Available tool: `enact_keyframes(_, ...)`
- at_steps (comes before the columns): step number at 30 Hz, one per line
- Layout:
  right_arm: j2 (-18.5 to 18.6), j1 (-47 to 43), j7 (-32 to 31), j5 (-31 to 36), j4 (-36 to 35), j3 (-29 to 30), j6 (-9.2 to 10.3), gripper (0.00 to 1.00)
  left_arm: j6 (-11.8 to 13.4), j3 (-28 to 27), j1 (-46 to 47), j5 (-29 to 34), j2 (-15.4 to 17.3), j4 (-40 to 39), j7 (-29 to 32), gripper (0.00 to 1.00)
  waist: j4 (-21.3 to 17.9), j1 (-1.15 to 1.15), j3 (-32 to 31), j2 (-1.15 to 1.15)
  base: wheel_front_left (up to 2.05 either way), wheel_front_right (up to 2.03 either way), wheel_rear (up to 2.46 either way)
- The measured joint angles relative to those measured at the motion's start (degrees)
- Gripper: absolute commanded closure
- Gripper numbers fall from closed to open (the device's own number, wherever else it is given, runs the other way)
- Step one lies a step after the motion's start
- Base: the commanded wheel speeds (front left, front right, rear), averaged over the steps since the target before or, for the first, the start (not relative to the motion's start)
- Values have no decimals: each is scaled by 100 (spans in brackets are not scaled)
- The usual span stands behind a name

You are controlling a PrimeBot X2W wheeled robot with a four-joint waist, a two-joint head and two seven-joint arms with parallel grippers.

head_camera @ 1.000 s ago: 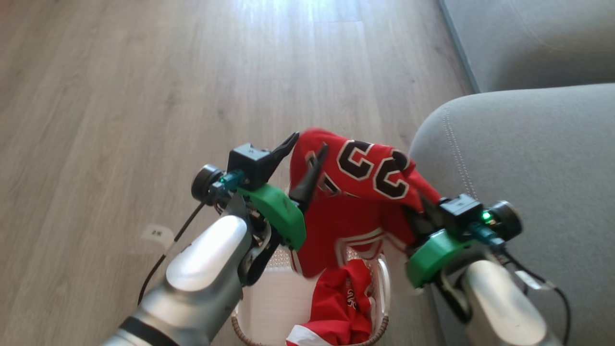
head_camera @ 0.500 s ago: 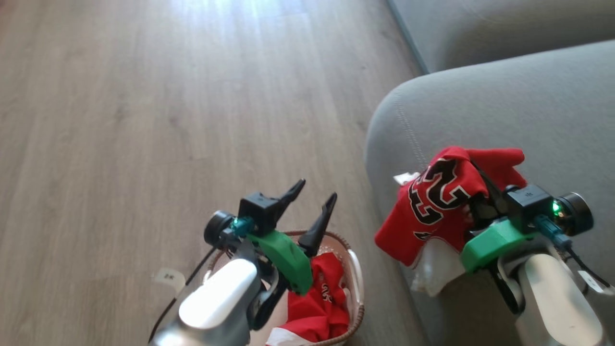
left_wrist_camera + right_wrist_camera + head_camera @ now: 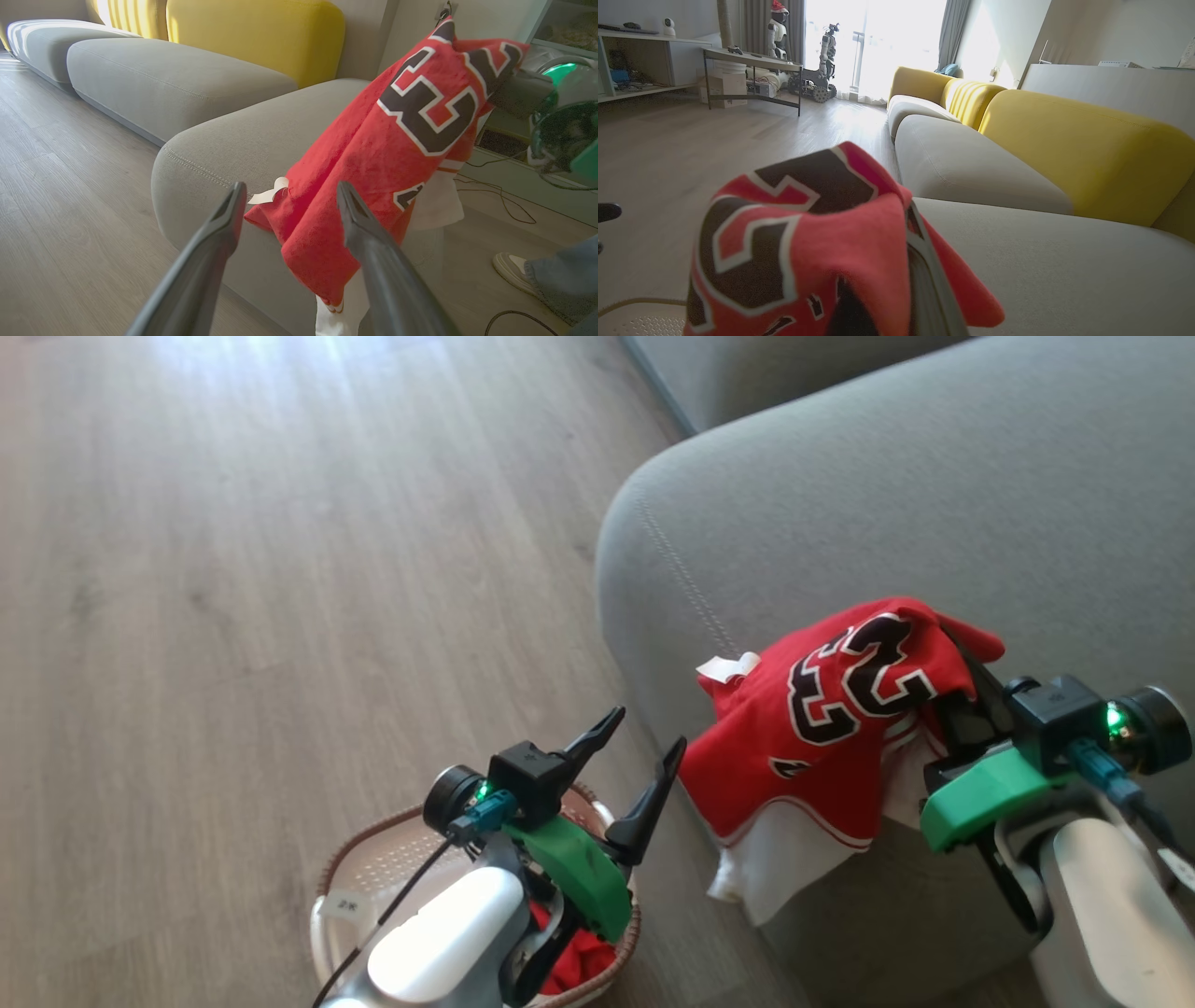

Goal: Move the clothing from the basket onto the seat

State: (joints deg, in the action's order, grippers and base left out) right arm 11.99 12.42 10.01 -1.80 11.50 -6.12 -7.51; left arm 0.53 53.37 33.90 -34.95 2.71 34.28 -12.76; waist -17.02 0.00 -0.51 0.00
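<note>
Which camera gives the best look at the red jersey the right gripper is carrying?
The head view: most of the jersey shows, number up and white hem hanging, by the seat's rounded edge, pinched in the right gripper. The left wrist view gives its hanging side; the right wrist view, one bunched fold close up.

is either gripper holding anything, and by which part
The right gripper is shut on the red jersey, pinching bunched fabric beside its number; the rest hangs over the seat edge. The left gripper is open, holding nothing.
</note>
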Motion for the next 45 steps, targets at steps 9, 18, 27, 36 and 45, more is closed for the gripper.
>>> enact_keyframes(9,509,722,-258,-191,-80,-426,0,100,49,151,1,90,-8,-170,-51,0,-367,0,335,0,0,0,0)
enact_keyframes(18,1034,2328,-457,-520,828,-482,0,100,124,218,121,281,18,-398,-52,0,-135,0,708,0,0,0,0)
enact_keyframes(27,1470,4013,-622,-584,2131,-157,0,100,253,298,538,535,216,-856,64,0,210,0,1308,0,0,0,0)
enact_keyframes(36,1703,5477,-539,43,3660,670,0,100,360,337,1175,898,363,-1669,270,0,727,0,2291,0,0,0,0)
enact_keyframes(45,1490,5629,-225,953,4855,1766,0,100,455,439,1443,1047,426,-2022,414,0,1309,1,3010,0,0,0,0)
